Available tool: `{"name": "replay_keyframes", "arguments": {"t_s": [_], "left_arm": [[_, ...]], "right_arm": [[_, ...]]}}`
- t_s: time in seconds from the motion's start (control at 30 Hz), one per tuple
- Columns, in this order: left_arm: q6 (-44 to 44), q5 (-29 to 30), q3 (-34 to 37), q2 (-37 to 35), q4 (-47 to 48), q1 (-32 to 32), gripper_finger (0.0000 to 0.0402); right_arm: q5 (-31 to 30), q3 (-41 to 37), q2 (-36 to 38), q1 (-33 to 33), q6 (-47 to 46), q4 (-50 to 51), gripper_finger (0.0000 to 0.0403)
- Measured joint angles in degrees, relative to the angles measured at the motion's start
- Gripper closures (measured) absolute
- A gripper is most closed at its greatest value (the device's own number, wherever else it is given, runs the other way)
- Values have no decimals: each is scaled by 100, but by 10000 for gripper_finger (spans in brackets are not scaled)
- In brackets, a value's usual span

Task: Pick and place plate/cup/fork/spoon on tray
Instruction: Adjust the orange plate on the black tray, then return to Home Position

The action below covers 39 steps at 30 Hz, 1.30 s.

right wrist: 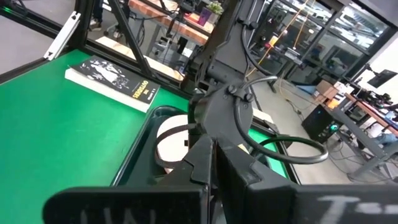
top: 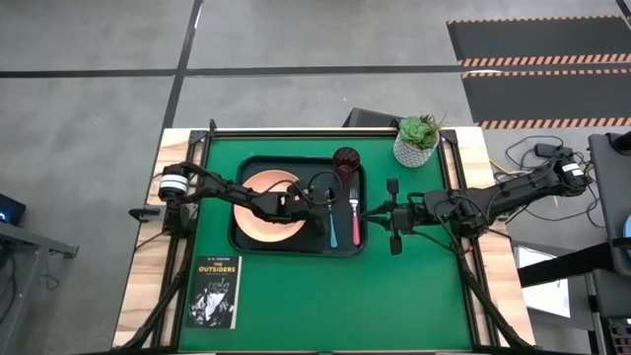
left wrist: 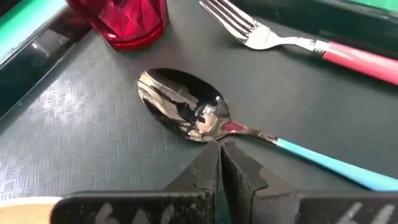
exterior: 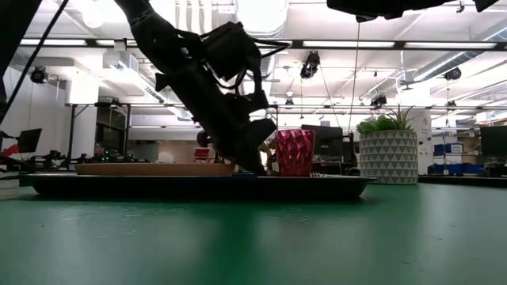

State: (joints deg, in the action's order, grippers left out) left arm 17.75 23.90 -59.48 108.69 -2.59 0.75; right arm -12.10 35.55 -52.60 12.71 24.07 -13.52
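The dark tray (top: pixel 296 247) holds all four dishes. The salmon plate (top: pixel 264 209) lies flat on its left half, and the red cup (top: pixel 346 160) stands in its far right corner. The pink-handled fork (top: pixel 355 219) and the blue-handled spoon (left wrist: pixel 186 106) lie flat side by side on its right part. My left gripper (left wrist: pixel 219 144) is shut and tipped down low over the tray, its tips at the spoon's neck. My right gripper (top: pixel 371 211) hangs shut in the air just right of the tray, pointing level toward it. My left gripper's shut fingertips (left wrist: pixel 211 155) come slanting down from the table's left to the spoon's neck (left wrist: pixel 244 129), where bowl meets blue handle. The spoon lies flat on the tray floor. Whether the tips touch the spoon or the tray, I cannot tell.
A white pot with a green plant (top: pixel 417 141) stands at the far right of the green mat. A black book (top: pixel 215 291) lies near the front left. Bare green mat (top: pixel 394 296) spreads in front of and to the right of the tray.
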Motion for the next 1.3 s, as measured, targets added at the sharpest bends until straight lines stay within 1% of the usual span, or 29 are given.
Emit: {"name": "replay_keyframes", "arguments": {"t_s": [0.23,0.63,0.83,0.93,1.13,1.23,1.3], "left_arm": [[147,1,102,25,-56,0,402],[117,0,15,1,-300,0,402],[133,0,28,-222,-283,-101,402],[-83,-2,38,-528,-284,-293,402],[-1050,-5,226,-1418,-299,-879,402],[-1455,-5,468,-1928,-320,-1230,402],[-1570,-6,732,-2282,-329,-1454,402]], "right_arm": [[0,1,0,0,8,0,394],[-4,2,0,0,3,2,394],[-2,2,0,0,0,70,394],[-2,4,0,0,-1,164,394],[8,4,2,0,99,224,394],[195,-61,9,0,153,96,394],[267,-152,9,0,210,-8,394]]}}
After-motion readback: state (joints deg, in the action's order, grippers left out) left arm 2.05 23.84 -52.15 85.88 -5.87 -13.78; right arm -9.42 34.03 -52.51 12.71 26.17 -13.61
